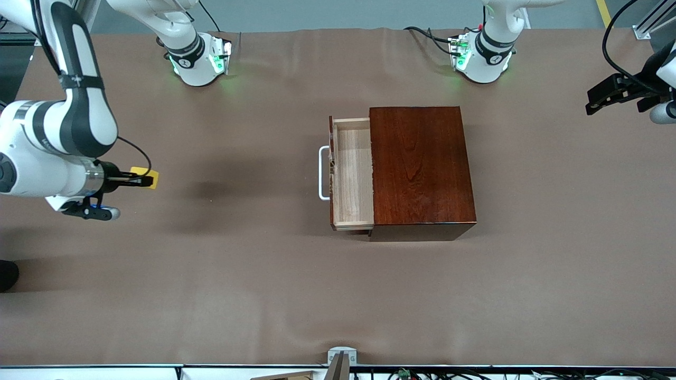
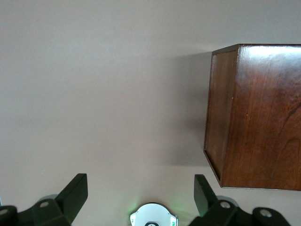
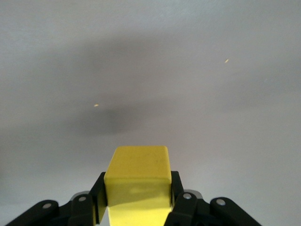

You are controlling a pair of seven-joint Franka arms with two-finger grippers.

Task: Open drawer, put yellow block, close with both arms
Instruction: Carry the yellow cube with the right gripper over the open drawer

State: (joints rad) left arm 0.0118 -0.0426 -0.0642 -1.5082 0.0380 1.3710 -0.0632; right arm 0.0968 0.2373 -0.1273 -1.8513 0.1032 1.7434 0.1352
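Well clear of the open drawer (image 1: 353,174), toward the right arm's end, the right gripper (image 1: 141,180) clamps the block (image 1: 146,177) on two flat sides—seemingly light, rigid, smooth-faced—while the left gripper (image 1: 607,97) waits, jaws apart.

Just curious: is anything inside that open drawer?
The pulled-out drawer shows only bare pale wood. Its inner part under the dark box is hidden. The yellow block is in the right claw.
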